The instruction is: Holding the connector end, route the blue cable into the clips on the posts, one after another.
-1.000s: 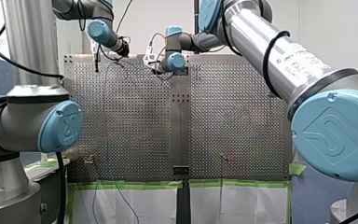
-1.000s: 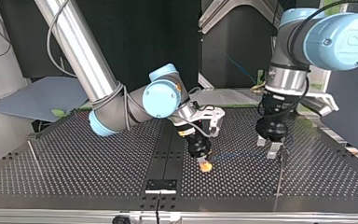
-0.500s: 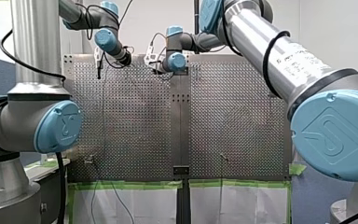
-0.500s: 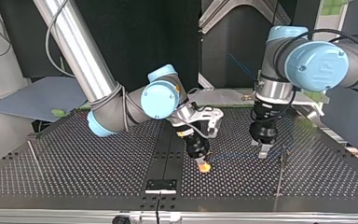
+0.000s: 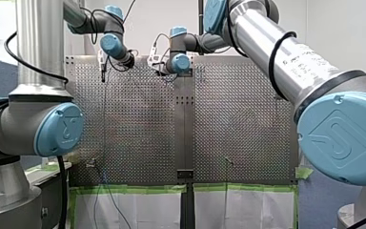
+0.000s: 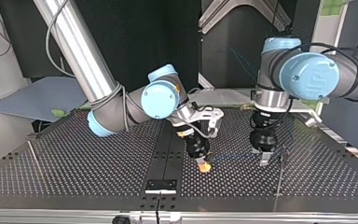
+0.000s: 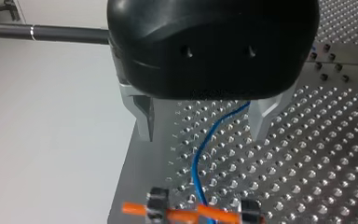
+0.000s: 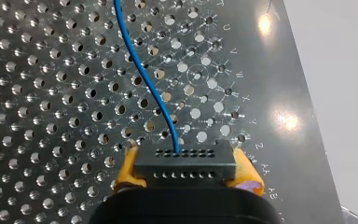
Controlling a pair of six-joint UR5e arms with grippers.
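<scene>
Since 1 s ago the left gripper has been shifted slightly toward 9 o'clock in the top view, closer to the right gripper, which has not been moved. Left jaws are held wide apart, nothing gripped. The blue cable is seen running btwn the metal fingers, nearer one of them. Right jaws are clamped on the black connector, w/ yellow pads pressed to both ends. The cable leaves the connector's middle and snakes ahead over the perforated metal table. In the top view a thin post stands just beside the left gripper at approx. 3 o'clock. A dark centre strip divides the table. Green tape lines its near edge in the front view, w/ a white wall behind.
</scene>
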